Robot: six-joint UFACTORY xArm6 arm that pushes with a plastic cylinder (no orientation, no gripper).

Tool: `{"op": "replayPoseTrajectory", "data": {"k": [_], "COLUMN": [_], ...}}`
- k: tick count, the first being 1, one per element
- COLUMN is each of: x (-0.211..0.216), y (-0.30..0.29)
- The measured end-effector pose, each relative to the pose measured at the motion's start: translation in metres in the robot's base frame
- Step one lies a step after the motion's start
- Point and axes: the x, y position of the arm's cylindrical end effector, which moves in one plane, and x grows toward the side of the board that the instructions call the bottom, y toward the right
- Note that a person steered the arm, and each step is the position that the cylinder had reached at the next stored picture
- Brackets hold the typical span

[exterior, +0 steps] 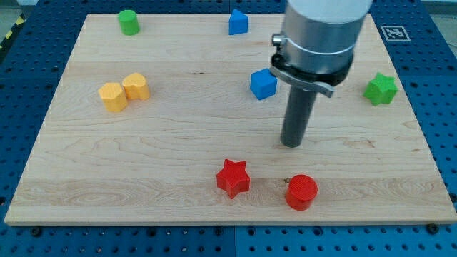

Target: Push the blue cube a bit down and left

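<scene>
The blue cube (263,83) sits on the wooden board (178,157) a little right of centre, in its upper half. My tip (291,145) rests on the board below and to the right of the blue cube, a short gap away from it. The rod rises from the tip into the arm's grey body at the view's top, which stands close to the cube's right side.
A second blue block (238,22), house-shaped, sits at the top edge. A green cylinder (128,22) is at the top left, a green star (380,88) at the right. Two yellow blocks (123,91) touch at the left. A red star (233,178) and a red cylinder (301,192) lie near the bottom.
</scene>
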Motion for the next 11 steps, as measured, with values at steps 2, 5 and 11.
{"op": "replayPoseTrajectory", "data": {"k": [2,5,11], "x": [-0.018,-0.135,-0.128], "y": [0.039,0.010,-0.147]}}
